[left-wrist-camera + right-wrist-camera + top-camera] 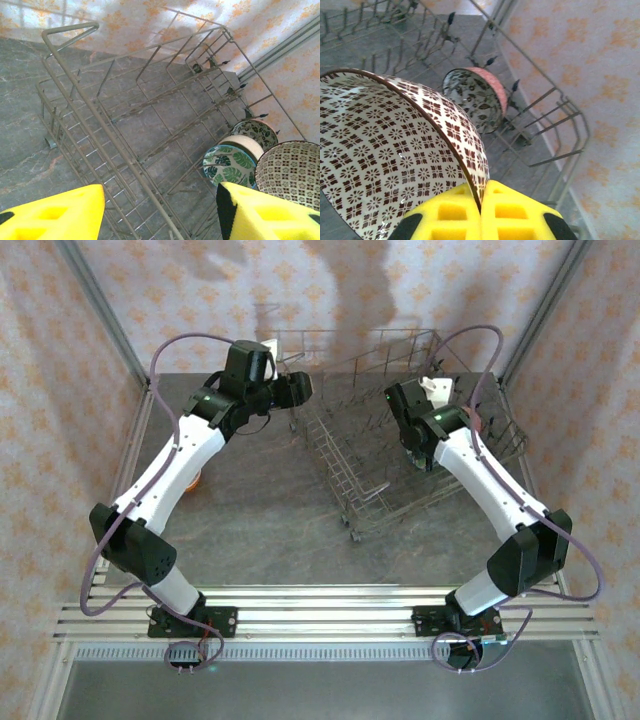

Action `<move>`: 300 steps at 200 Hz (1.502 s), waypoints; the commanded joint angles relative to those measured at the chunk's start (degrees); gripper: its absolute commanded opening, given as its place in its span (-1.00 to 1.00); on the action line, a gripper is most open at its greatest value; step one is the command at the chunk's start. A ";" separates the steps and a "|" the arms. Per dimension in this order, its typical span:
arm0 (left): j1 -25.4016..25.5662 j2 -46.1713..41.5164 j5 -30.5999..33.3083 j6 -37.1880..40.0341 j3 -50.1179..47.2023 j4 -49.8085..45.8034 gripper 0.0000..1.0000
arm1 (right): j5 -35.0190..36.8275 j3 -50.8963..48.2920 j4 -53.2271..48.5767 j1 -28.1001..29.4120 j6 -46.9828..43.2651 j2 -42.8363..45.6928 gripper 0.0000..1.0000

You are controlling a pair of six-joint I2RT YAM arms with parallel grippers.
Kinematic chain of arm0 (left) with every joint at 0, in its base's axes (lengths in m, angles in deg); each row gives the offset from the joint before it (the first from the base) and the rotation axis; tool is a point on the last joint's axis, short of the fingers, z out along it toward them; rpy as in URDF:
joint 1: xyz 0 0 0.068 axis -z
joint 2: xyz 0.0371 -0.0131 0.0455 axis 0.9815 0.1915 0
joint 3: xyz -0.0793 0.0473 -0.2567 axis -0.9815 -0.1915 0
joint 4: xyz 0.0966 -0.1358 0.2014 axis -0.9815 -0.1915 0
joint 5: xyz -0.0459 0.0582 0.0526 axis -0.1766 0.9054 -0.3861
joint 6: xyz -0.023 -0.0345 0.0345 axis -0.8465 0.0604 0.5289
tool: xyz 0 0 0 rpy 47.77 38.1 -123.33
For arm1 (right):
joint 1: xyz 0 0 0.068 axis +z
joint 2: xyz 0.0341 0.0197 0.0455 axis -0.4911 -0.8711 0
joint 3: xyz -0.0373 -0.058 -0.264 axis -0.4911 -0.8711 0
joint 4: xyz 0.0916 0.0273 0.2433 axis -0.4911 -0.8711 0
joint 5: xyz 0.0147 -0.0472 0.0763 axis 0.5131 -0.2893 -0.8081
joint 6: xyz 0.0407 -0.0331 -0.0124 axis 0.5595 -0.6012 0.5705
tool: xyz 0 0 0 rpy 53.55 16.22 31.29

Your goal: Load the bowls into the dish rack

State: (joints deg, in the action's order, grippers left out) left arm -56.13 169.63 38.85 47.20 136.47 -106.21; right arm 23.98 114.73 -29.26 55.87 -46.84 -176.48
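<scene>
The dish rack (pixel 345 480) stands on the far right part of the desk (pixel 260 530), skewed to its edges, with one corner pointing at the near edge. Its long rows of upright tines run away from the left wrist camera toward the far wall.

At the rack's right end, three bowls are among the tines. A pink bowl (pixel 475 100) with a dark leaf print inside stands on its edge between tines, close to the rack's side wall, its mouth turned sideways toward the bowl in front of it. Just beside it, a green-leaf bowl (pixel 227 165) also stands on edge. Whether the two touch cannot be told.

Nearest the rack's end is a brown-lattice bowl (pixel 390 150), tipped on its side, its hollow inside facing the left wrist camera. The right claw (pixel 481 197) pinches this bowl's rim, one yellow finger inside and one outside, pressed nearly together on the thin wall.

The left claw (pixel 160 212) hangs over the rack's left end with its yellow fingers (pixel 55 215) spread wide and nothing between them.

An orange bowl (pixel 198 478) sits on the desk near the left edge, half hidden under the left arm.
</scene>
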 commanded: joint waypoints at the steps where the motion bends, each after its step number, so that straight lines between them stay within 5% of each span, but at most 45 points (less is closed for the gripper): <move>1: -0.50 -2.24 -0.89 0.40 -1.34 0.38 0.24 | 10.41 -1.01 3.43 1.17 -0.84 1.95 -1.00; 262: -4.77 -9.44 -3.44 1.03 -12.80 4.50 0.24 | 32.68 -7.63 8.58 7.49 -7.68 -12.62 -1.00; 300: -4.74 -9.63 -3.82 1.11 -12.98 4.58 0.24 | 36.31 -6.64 2.15 8.61 -0.91 -15.41 -1.00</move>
State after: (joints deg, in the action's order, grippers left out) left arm -60.37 161.96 35.85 47.88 124.14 -103.19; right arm 52.24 107.43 -22.22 63.87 -53.81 -190.95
